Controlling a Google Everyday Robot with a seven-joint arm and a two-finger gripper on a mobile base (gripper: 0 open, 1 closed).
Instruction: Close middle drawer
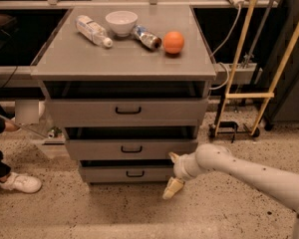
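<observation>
The middle drawer (pixel 99 149) is the grey front with a small black bar handle (pixel 131 149), between the top drawer (pixel 84 111) and the bottom drawer (pixel 104 174). It stands a little out, with a dark gap above it. My gripper (pixel 172 173) is at the right end of its front, low by the bottom drawer's right corner. Its tan fingers are spread apart, one (pixel 174 157) near the middle drawer's lower right corner, the other (pixel 172 188) pointing at the floor. It holds nothing.
On the cabinet top (pixel 89 59) lie a plastic bottle (pixel 92 30), a white bowl (pixel 121 22), a can (pixel 146 37) and an orange (pixel 173 42). A person's white shoe (pixel 20 182) is at the left. A yellow-framed stand (pixel 249 93) and cables are at the right.
</observation>
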